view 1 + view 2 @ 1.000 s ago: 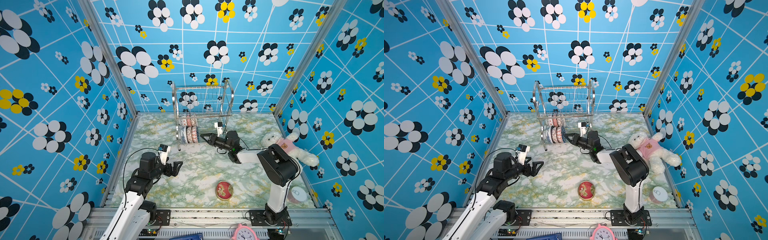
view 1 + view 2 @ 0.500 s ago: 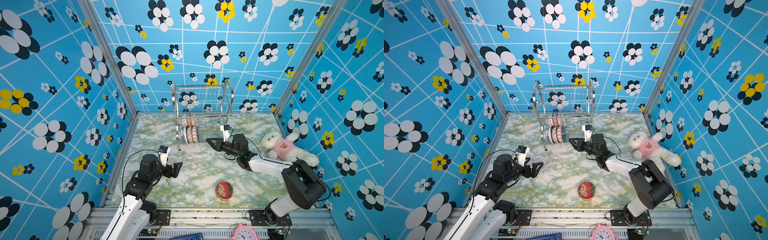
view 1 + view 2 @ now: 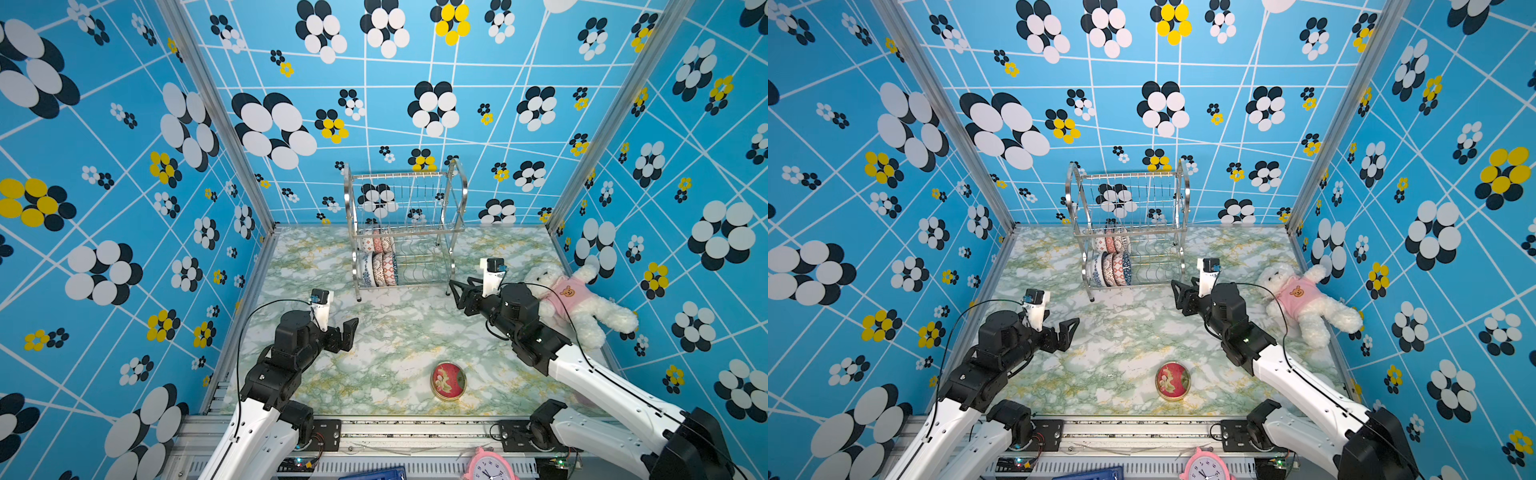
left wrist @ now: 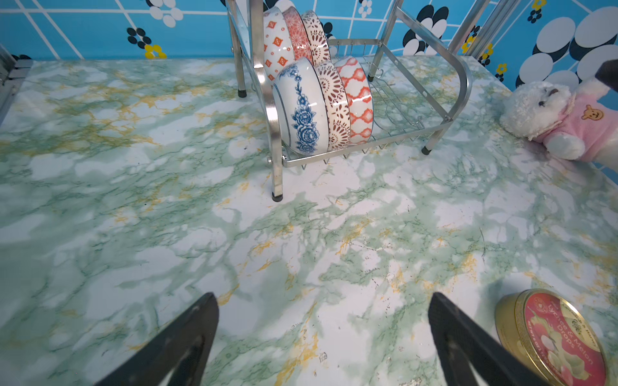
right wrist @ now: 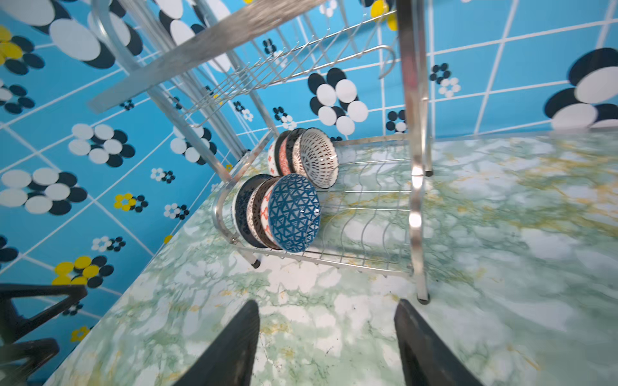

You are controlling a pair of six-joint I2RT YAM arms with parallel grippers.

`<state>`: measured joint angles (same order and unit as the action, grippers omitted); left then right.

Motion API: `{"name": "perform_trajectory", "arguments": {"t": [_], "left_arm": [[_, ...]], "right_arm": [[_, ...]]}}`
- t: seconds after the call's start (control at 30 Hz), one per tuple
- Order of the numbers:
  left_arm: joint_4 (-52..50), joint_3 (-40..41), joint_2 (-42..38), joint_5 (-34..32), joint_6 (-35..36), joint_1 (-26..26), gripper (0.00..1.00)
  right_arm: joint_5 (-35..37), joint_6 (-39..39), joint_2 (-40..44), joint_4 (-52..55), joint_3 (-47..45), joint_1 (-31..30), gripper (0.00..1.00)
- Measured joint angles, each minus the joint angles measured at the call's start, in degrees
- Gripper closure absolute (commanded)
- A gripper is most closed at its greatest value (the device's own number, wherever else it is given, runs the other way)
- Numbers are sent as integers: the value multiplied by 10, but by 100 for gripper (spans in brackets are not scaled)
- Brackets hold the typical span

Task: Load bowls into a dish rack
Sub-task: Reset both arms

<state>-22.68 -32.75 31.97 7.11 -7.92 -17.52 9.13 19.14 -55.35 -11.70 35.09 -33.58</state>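
Right gripper (image 5: 327,302) and left gripper (image 4: 322,295) hang spread and empty, and we count six bowls (image 3: 378,262) on edge in the lower tier of the dish rack (image 3: 415,233) at the table's (image 3: 399,332) twelve o'clock, so loading looks finished.

Six bowls (image 4: 301,107) stand in one dish rack (image 4: 466,80), three in the front row and three behind. The surface (image 3: 395,332) carries one red tin (image 3: 448,380) and one plush bear (image 3: 577,299). One pink clock (image 3: 488,467) shows at the near edge.
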Motion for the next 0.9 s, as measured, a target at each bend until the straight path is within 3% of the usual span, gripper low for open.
{"name": "perform_trajectory", "arguments": {"t": [0.23, 0.47, 0.7, 0.9], "left_arm": [[31, -36, 32, -46, 1, -1, 1], [100, -40, 94, -71, 19, 17, 1], [172, -23, 181, -70, -12, 143, 1], [206, -9, 279, -84, -19, 178, 1]], "right_arm": [[137, -41, 91, 28, -52, 13, 1], [243, -68, 71, 28, -69, 38, 1], [289, -65, -8, -24, -103, 99, 1], [298, -57, -82, -60, -111, 143, 1]]}}
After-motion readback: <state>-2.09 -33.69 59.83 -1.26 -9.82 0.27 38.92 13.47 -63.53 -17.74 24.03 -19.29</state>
